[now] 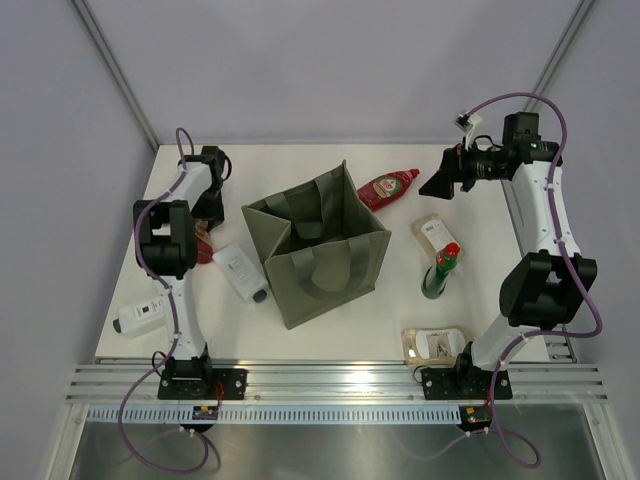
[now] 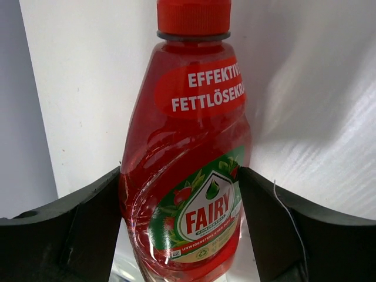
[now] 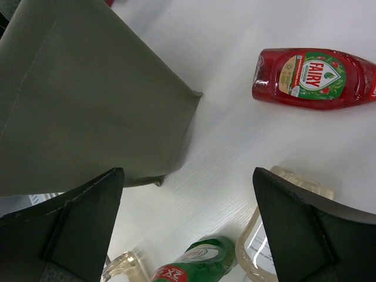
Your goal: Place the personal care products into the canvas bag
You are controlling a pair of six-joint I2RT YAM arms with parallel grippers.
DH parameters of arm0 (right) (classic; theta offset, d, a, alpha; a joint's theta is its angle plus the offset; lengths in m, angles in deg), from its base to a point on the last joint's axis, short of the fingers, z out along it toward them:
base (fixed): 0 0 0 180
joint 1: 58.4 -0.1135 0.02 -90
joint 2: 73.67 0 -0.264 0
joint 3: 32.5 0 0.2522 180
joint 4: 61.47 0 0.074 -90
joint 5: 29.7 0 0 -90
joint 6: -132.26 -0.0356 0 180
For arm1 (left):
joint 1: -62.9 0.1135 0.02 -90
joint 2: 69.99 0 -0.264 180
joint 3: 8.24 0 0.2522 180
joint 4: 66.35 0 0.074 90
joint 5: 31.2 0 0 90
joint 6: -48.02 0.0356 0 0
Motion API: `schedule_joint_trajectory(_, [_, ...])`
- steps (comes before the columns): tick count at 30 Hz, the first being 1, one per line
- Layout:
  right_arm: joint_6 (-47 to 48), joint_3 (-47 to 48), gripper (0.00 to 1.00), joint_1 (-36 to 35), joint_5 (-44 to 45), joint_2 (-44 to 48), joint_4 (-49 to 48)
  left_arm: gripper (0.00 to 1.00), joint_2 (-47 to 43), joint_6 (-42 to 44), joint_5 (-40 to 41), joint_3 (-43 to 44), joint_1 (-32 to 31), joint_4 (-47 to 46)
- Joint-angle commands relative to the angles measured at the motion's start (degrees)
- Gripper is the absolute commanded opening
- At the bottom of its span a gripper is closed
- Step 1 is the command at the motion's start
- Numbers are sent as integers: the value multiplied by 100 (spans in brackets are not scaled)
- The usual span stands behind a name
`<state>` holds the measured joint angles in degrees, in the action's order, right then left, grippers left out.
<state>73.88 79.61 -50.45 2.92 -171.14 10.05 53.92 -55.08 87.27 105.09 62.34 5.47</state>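
My left gripper point(image 1: 206, 222) point(image 2: 180, 176) is at the back left, its jaws pressed on both sides of a red Fairy bottle point(image 2: 188, 170) point(image 1: 203, 248) that lies on the table. The olive-grey canvas bag point(image 1: 315, 245) point(image 3: 76, 100) stands open in the middle. My right gripper point(image 1: 438, 186) point(image 3: 188, 176) is open and empty, held above the table right of the bag. Below it lie a second red bottle point(image 1: 387, 187) point(image 3: 314, 79), a beige pouch point(image 1: 432, 232) point(image 3: 264, 247) and a dark green red-capped bottle point(image 1: 440, 270) point(image 3: 197, 264). A white bottle with grey cap point(image 1: 241, 272) lies left of the bag.
Another white bottle point(image 1: 140, 316) lies at the table's front left edge. A clear pouch point(image 1: 435, 343) lies at the front right by the right arm's base. Grey walls close in the table at the back and sides.
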Motion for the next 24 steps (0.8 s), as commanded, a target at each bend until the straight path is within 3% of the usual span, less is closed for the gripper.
schedule_joint_trajectory(1, [-41, 282, 99, 58, -282, 9, 113, 65, 299, 273, -271, 194, -225, 258])
schedule_joint_trajectory(4, [-50, 290, 99, 58, -335, 18, 139, 64, 352, 203, -420, 265, -313, 346])
schedule_joint_trajectory(7, [-50, 290, 99, 67, -370, 18, 157, 66, 326, 45, -1235, 230, -313, 267])
schedule_joint_trajectory(13, [-41, 282, 100, 102, -440, 26, 192, 69, 317, -210, -2019, -25, -331, 4])
schedule_joint_trajectory(19, [-15, 282, 99, 137, -493, 18, 236, 69, 247, -403, -2362, -368, -313, -268])
schedule_joint_trajectory(24, [46, 264, 100, 137, -528, -18, 341, 79, 247, -588, -2812, -544, -234, -498])
